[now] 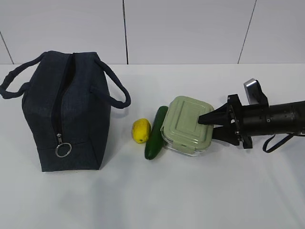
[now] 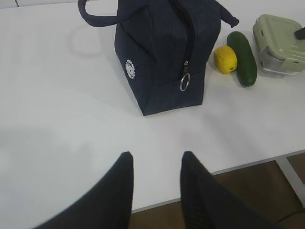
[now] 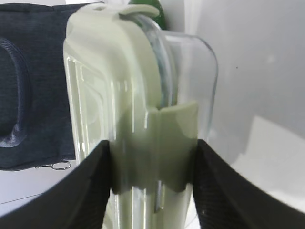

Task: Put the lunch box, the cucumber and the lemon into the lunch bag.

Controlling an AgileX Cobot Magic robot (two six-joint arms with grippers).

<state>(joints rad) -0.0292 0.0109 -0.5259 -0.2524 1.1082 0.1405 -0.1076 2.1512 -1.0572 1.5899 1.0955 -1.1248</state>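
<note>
The lunch box (image 1: pixel 183 124) with its sage-green lid sits right of centre on the white table. My right gripper (image 1: pixel 207 128) comes in from the right, one finger over the lid and one at the glass base. In the right wrist view both fingers press the box's (image 3: pixel 138 95) clasp edge, so the gripper (image 3: pixel 152 143) is shut on it. The cucumber (image 1: pixel 156 132) lies against the box's left side, with the lemon (image 1: pixel 141 130) left of it. The navy lunch bag (image 1: pixel 66 114) stands at the left. My left gripper (image 2: pixel 155 157) is open and empty, over the table's front edge.
The bag's zipper ring pull (image 1: pixel 63 150) hangs low on the end facing the camera, and its two handles loop out to either side. The table's front edge (image 2: pixel 248 164) shows in the left wrist view, with brown floor beyond it.
</note>
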